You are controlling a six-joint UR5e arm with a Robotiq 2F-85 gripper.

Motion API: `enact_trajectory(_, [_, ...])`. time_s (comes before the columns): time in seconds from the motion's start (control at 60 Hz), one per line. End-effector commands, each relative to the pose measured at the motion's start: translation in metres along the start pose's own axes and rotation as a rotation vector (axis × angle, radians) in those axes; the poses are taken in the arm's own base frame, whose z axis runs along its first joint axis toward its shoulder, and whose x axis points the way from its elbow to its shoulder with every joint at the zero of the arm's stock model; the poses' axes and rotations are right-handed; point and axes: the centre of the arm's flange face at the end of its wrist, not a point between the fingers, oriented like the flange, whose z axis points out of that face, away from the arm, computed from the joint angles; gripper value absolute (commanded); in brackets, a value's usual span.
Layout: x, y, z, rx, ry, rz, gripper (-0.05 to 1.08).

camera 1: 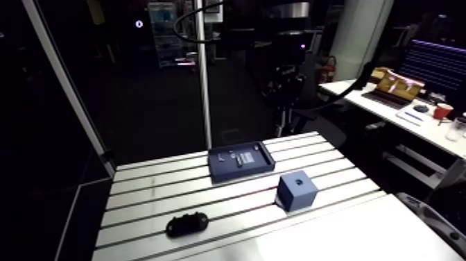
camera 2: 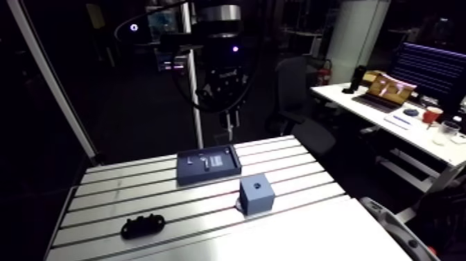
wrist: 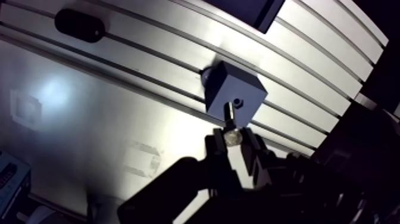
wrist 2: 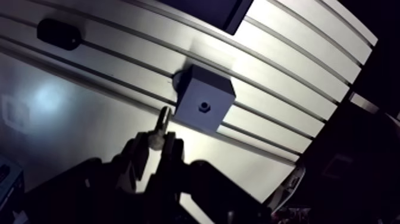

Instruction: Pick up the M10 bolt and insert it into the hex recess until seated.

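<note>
the room was dim; light from overhead made the slotted silver aluminium table (camera 1: 326,232) shine pale. in the wrist view a soft white glare lay on the table beside the black two-finger gripper (wrist: 233,144), itself near silhouette. the small silver steel bolt (wrist: 233,136) in its grip glinted, and the slots bowed.

The tabletop (camera 1: 152,182) carries one blue-grey block (camera 1: 297,190) with one recess (wrist 2: 204,107) in its top. There is one dark blue tray (camera 1: 240,161) at the block's 11 o'clock and one black oblong object (camera 1: 186,224) at its 8 o'clock. One bolt (wrist: 228,116) sits between two fingers (wrist: 215,154). The tray's small parts cannot be counted.
</note>
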Motion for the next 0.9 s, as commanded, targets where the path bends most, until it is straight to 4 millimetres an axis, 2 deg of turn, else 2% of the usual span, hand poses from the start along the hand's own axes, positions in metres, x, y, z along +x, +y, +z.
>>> enact_trajectory(0.017, [0.002,0.013,0.015,0.019,-0.023,-0.031,0.80])
enact_trajectory(0.183, [-0.002,0.020,0.020,0.021,-0.028,-0.061,0.81])
enact_trajectory(0.35, [-0.009,0.038,0.021,0.015,-0.017,-0.079,0.81])
enact_trajectory(0.533, [-0.014,0.049,0.027,0.020,-0.018,-0.066,0.81])
enact_trajectory(0.9, [-0.016,0.046,0.042,0.020,-0.019,-0.060,0.81])
